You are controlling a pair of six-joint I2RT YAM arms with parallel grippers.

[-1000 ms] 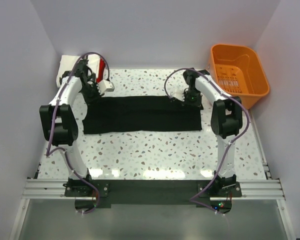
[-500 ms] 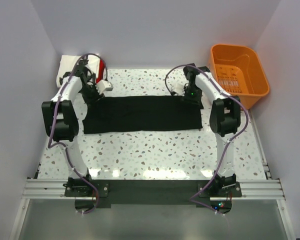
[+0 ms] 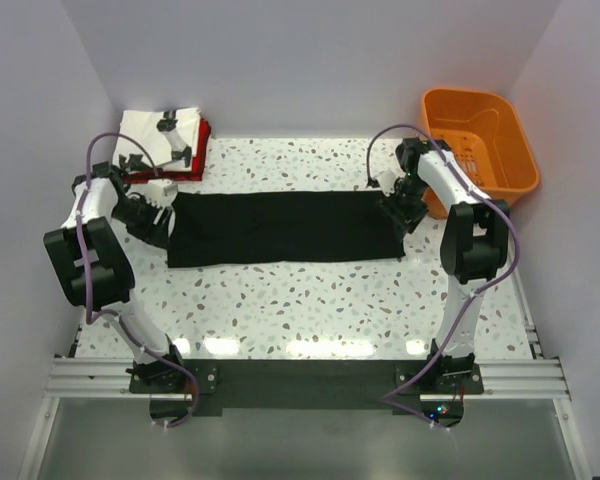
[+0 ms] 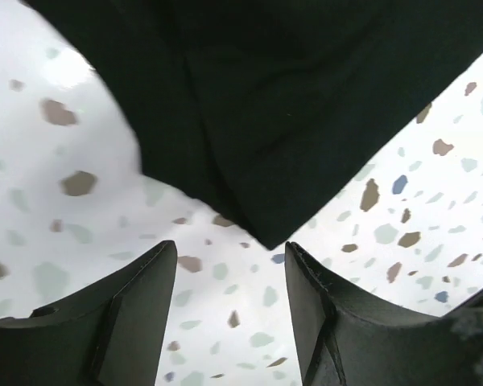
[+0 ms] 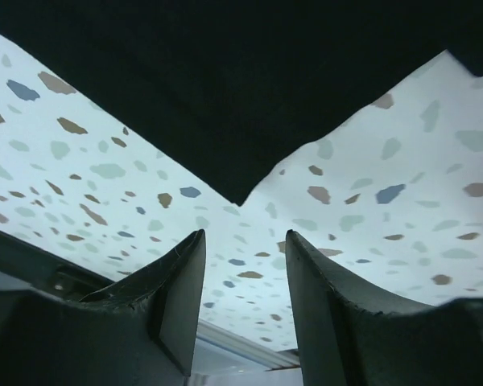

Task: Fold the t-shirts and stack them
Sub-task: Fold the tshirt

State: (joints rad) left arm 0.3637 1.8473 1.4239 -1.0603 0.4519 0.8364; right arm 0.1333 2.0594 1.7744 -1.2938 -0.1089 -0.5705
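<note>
Two risks from here. First, a half grab: the black t-shirt (image 3: 285, 228) lies as a long folded strip across the middle of the table (image 3: 310, 300), and if either set of jaws closes on the top layer only, the fold would likely peel open on the lift. Second, a skewed fold, should one end be taken deeper than the other. A lesser worry is that the left arm works close to the stack at the far left corner, the white t-shirt (image 3: 140, 128) seemingly over the red t-shirt (image 3: 201, 140), and a wide swing of the elbow could drag it. Pose: left gripper (image 4: 231, 249) low at the strip's left end, elbow swung out to the left. Its fingers are part open with nothing between them — a cloth corner just ahead of the tips. Right gripper (image 5: 245, 237) is low at the strip's right end, not far from the orange basket (image 3: 510, 175). It is likewise part open and empty, with a black corner just beyond its tips. Neither holds the cloth, as far as the wrist views show.
</note>
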